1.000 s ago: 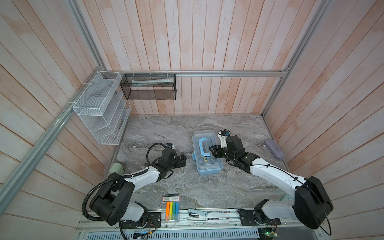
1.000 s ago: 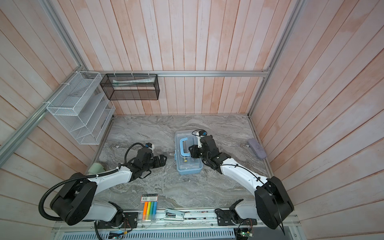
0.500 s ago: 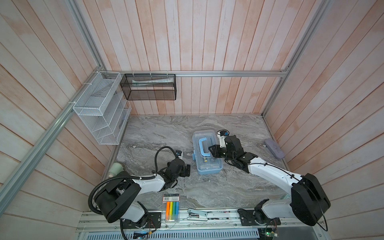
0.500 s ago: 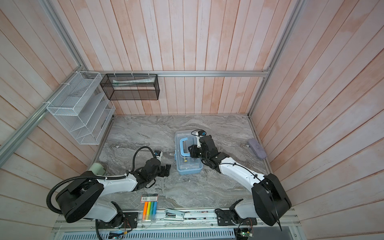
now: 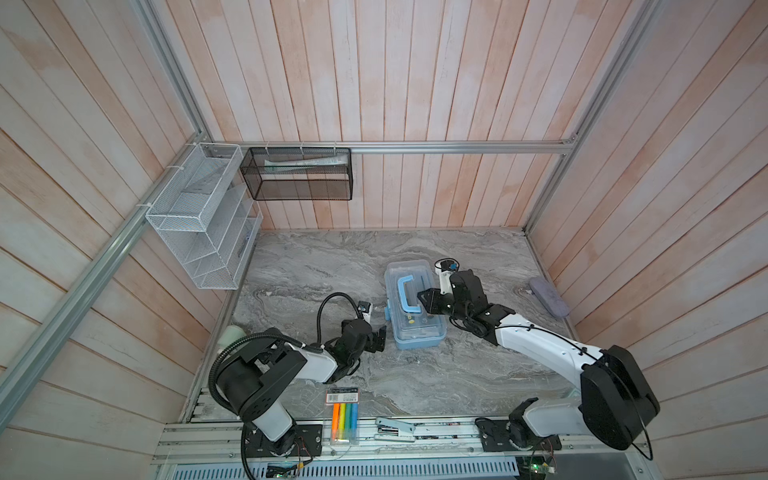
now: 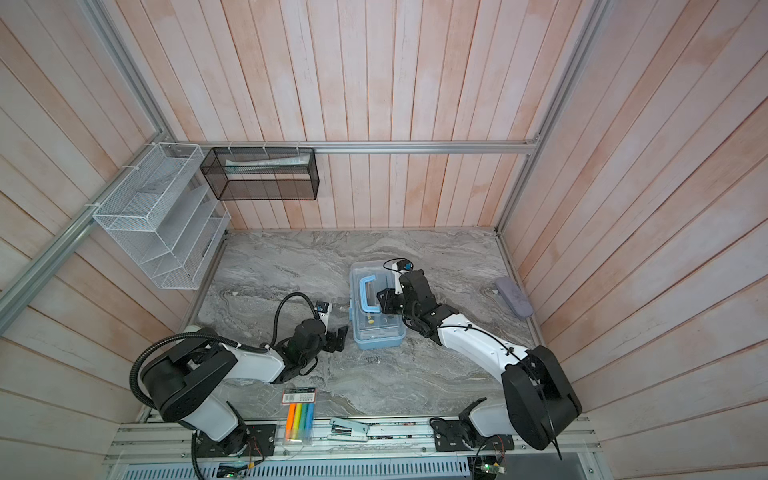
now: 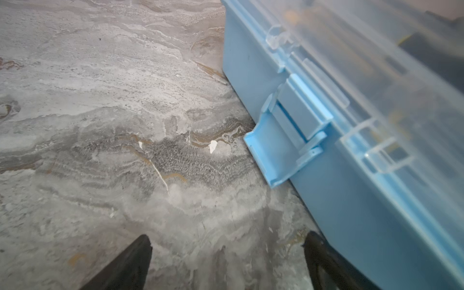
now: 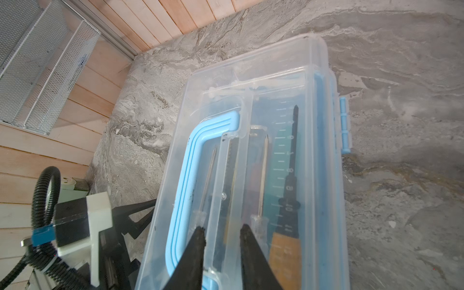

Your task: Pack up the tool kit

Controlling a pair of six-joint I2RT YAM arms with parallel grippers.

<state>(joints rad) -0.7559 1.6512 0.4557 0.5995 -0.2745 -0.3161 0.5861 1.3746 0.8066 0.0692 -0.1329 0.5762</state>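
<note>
The tool kit (image 5: pixel 415 328) (image 6: pixel 376 332) is a light blue box with a clear lid and stands mid-table, its blue handle (image 8: pixel 183 180) lying flat. Tools (image 8: pixel 288 190) show through the lid. My right gripper (image 8: pixel 223 229) (image 5: pixel 424 301) rests on the lid beside the handle, with its jaws narrowly closed on a raised clear rib. My left gripper (image 7: pixel 228 244) (image 5: pixel 376 338) (image 6: pixel 336 334) hangs open low over the table at the box's left side. One of its fingertips (image 7: pixel 313 241) is just short of the blue wall. The blue side latch (image 7: pixel 276 150) sticks out, flipped down.
A marker pack (image 5: pixel 344 415) and a stapler (image 5: pixel 395 428) lie at the front edge. A grey-lilac case (image 5: pixel 548 297) sits by the right wall. A white wire rack (image 5: pixel 203 220) and a black mesh basket (image 5: pixel 299 174) hang on the back-left walls.
My left gripper has moved a little right and down and now sits beside the box near its latch. The right gripper has stayed on the lid.
</note>
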